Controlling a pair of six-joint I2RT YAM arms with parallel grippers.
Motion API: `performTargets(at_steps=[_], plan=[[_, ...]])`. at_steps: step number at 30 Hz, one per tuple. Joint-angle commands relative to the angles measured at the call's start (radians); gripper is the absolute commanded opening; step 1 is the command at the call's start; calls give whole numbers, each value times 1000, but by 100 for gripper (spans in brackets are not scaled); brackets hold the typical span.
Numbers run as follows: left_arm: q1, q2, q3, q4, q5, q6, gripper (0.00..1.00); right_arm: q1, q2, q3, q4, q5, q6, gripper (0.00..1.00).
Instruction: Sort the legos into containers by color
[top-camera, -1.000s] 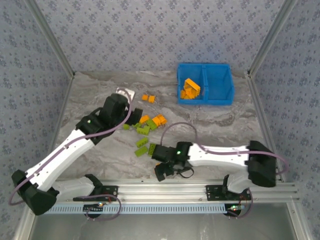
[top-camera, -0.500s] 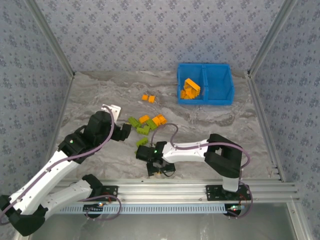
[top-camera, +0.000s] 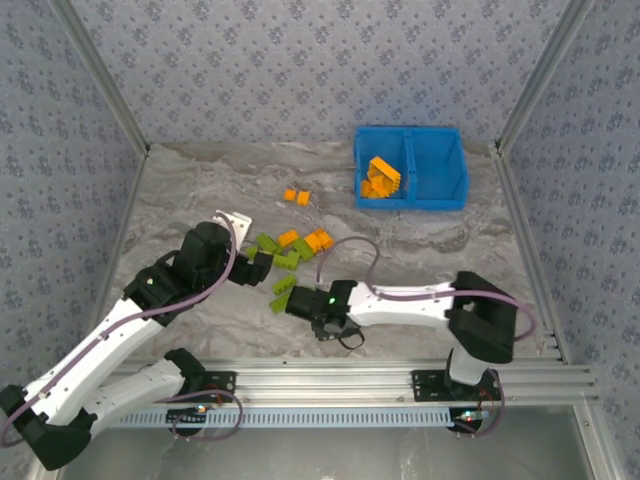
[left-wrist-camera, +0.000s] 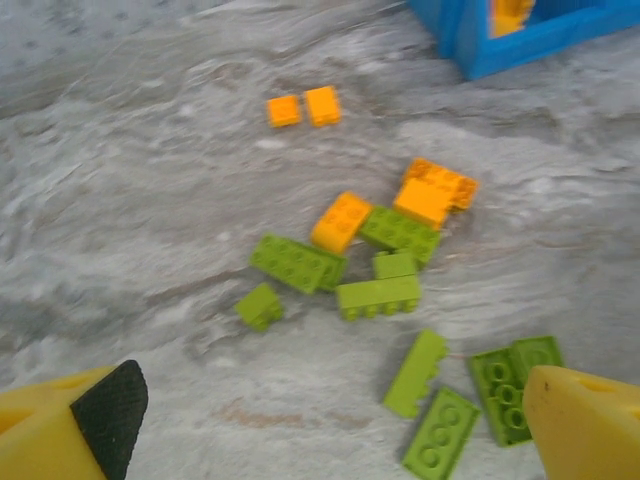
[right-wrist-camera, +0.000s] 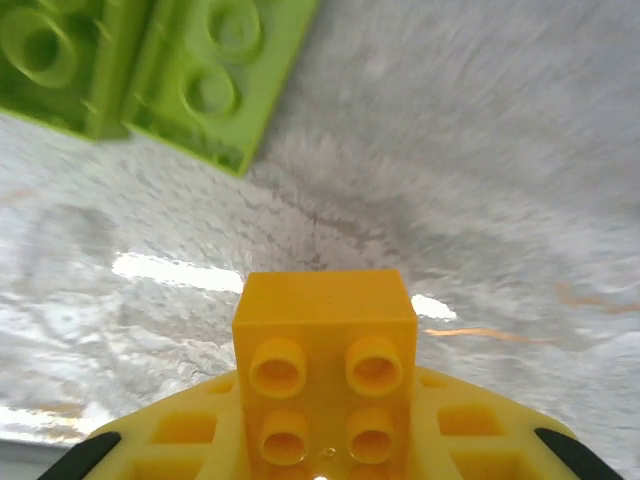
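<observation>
Firmly, right hand (right-wrist-camera: 325, 450) pinches an orange brick (right-wrist-camera: 325, 325), studs toward its camera; left hand (left-wrist-camera: 340, 415) gapes empty.

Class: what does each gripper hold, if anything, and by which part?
The right gripper holds an orange brick by its near end, clamped between the jaws. The left gripper is open, holding nothing.

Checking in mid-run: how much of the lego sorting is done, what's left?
Done: orange plastic bricks lie in the left compartment of the bright blue plastic bin; I see none in its right one. In hand: the right pincer is shut on an oblong orange brick; the left pincer hangs open. Left: every olive-green brick and several loose orange ones on the marbled table.
</observation>
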Motion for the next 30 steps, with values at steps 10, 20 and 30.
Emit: performTargets(at_steps=[10,20,30], plan=[[-6,-35,-31,192,242,-31,99,-652,-229,145,114,63,-593,27],[-10,20,-18,139,162,-136,99,-939,349,673,187,-125,-750,28],[-8,95,-3,87,61,-238,99,-963,617,1004,25,-138,-778,57]])
